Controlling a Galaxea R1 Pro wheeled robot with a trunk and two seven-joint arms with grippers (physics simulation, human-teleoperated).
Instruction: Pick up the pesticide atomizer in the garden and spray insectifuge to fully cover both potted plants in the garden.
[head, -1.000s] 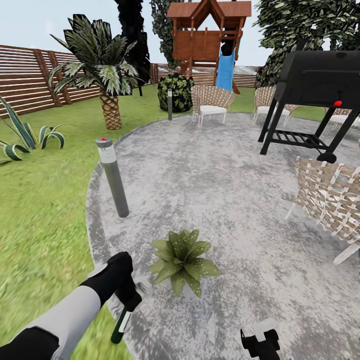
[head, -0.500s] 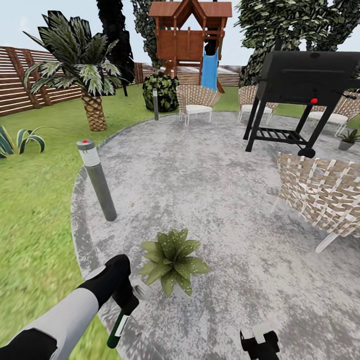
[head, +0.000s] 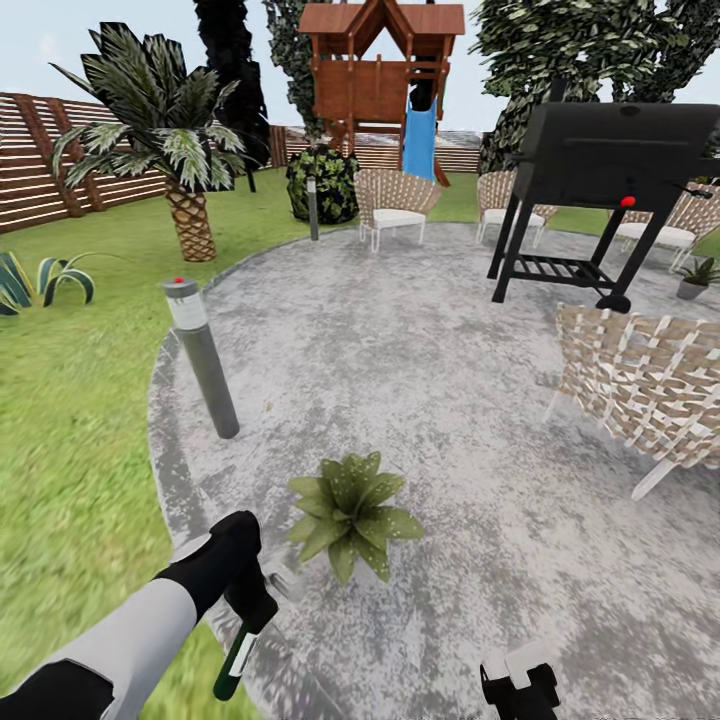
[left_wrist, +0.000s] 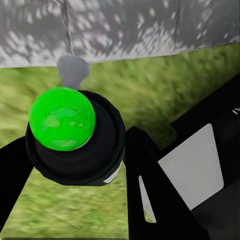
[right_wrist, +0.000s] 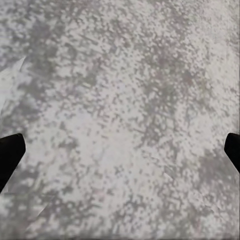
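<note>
My left gripper (head: 248, 612) is shut on the pesticide atomizer (head: 235, 662), a slim dark bottle with a white patch that hangs over the patio's near-left edge. In the left wrist view its bright green tip (left_wrist: 62, 119) sits between my black fingers (left_wrist: 150, 190). One potted plant (head: 350, 512), a low speckled rosette, stands on the stone just right of and beyond that gripper. A second small potted plant (head: 696, 274) sits far right by the grill. My right gripper (head: 518, 688) is low at the bottom edge, open above bare stone (right_wrist: 120, 125).
A grey bollard light (head: 202, 358) stands at the patio's left rim. A wicker chair (head: 650, 385) is at the right, the black grill (head: 610, 170) behind it. More chairs (head: 395, 205), a palm (head: 185, 150), a playhouse and the wooden fence (head: 60, 165) lie farther back.
The head camera has turned to the right, then settled, so the whole scene shifted left. My left gripper keeps its hold on the atomizer beside the plant.
</note>
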